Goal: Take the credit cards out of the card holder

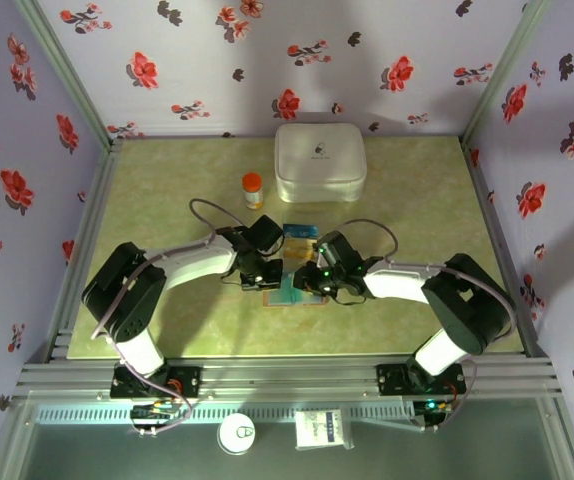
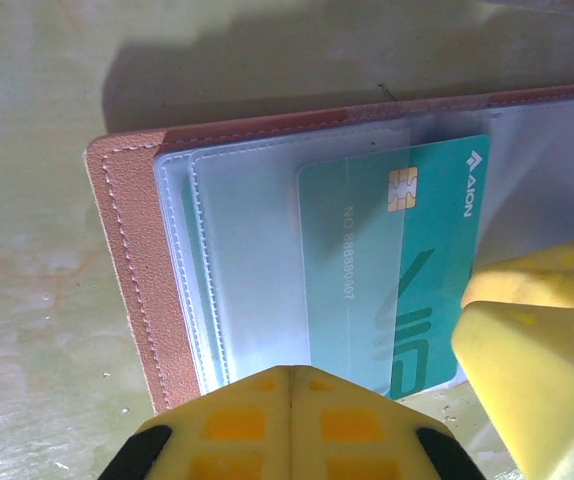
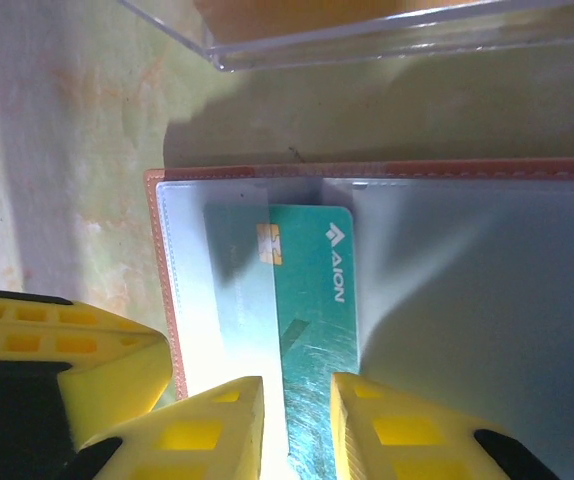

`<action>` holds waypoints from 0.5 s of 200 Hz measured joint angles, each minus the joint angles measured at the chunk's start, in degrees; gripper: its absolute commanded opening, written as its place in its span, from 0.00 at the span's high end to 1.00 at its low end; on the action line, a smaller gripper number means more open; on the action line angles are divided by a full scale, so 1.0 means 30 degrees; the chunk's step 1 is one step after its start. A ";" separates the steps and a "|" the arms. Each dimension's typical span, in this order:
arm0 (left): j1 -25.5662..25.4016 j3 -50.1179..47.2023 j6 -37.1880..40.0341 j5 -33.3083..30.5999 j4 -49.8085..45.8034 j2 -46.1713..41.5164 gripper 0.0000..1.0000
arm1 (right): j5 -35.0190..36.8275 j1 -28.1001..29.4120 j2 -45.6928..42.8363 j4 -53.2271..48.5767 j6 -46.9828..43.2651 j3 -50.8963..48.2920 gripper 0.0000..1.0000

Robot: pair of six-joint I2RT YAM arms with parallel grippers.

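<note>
Lying open and flat on the table, the card holder sits at the near middle, between the two arms, with its brown stitched border framing clear plastic sleeves. A teal credit card marked AION, chip side up, is partly inside one sleeve. In the right wrist view, its right-hand portion projects bare past the sleeve edge.

Left hand: fingers pressed together with nothing between them, tips at the near edge of the holder's left panel. Whether they bear on it cannot be told.

Right hand: jaws stand narrowly apart, one finger either side of a strip of the exposed teal card, whose face shows in the gap. Whether the fingers touch the card cannot be told. The card lies flat and is not lifted.

The two hands are just beside each other over the holder, and each wrist view catches the other hand's yellow fingers.

Beyond the holder, toward the far wall:
- Loose cards, blue and orange-yellow, lie in a clear box.
- The clear rigid box stands with something orange showing through it.
- Further back, a white rounded case and, to its left, a small orange-capped bottle standing upright.
</note>
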 measured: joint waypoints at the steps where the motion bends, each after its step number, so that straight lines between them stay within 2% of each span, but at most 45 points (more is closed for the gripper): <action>1: 0.0000 0.0000 0.0000 0.0000 0.0000 0.0015 1.00 | 0.0000 -0.0015 0.0000 0.0000 0.0000 -0.0007 0.76; 100: 0.0000 0.0000 0.0182 -0.0153 -0.0175 0.0539 1.00 | -0.0503 -0.0284 0.0357 -0.0291 -0.0197 0.0299 0.76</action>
